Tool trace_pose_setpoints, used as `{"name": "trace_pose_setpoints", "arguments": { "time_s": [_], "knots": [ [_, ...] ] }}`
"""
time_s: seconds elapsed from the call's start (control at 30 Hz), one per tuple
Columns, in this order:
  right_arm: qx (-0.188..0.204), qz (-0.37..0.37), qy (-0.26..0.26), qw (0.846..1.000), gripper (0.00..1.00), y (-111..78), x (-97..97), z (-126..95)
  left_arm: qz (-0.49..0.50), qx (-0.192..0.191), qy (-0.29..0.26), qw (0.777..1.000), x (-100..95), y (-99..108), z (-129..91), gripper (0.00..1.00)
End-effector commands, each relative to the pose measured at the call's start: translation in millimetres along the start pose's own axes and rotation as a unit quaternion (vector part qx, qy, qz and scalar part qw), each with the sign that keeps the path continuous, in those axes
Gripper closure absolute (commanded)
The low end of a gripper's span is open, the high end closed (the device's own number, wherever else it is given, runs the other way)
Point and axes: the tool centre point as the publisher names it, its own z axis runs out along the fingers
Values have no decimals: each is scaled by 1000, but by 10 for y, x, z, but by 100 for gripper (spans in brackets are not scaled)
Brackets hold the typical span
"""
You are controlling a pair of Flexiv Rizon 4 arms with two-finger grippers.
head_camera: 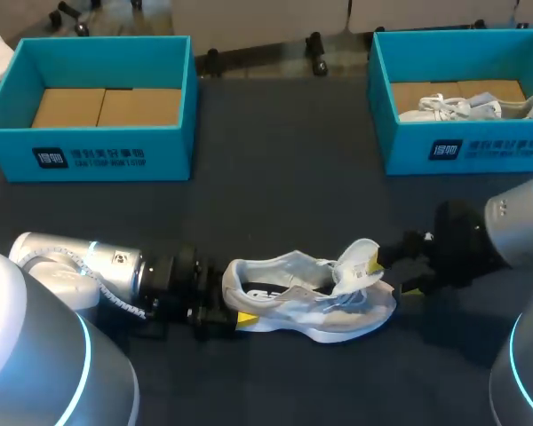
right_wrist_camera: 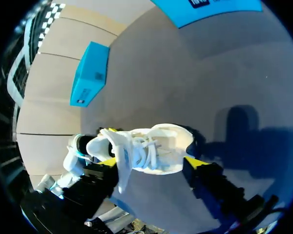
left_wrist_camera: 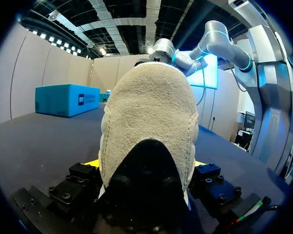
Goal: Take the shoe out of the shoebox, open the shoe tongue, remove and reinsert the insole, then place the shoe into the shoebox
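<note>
Reaching in low from eight o'clock with left arm (head_camera: 89, 262), left gripper (head_camera: 240, 312) aimed at three, pinching the shoe (head_camera: 311, 297) heel from both sides. Entering from four o'clock with right arm (head_camera: 515, 222), right gripper (head_camera: 392, 277) aimed at nine, fingers (right_wrist_camera: 196, 164) spread wide (one each side of the toe).
</note>
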Motion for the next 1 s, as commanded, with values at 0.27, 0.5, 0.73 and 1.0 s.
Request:
{"name": "trace_pose_setpoints", "arguments": {
  "time_s": [0.27, 0.5, 0.73, 1.0],
  "knots": [
    [17, -56, -91, 994, 2, 44, 589, -390, 0, -1, -1, 1000, 9, -12, -11, 100],
    [43, -97, -151, 983, 16, 59, 949, -484, 0, -1, -1, 1000, 9, -12, -11, 100],
    [89, -151, -206, 963, 100, 58, 1235, -509, 0, -1, -1, 1000, 9, -12, -11, 100],
    [133, -280, -226, 923, 100, -12, 1455, -349, 0, -1, -1, 1000, 9, -12, -11, 100]
  ]
}}
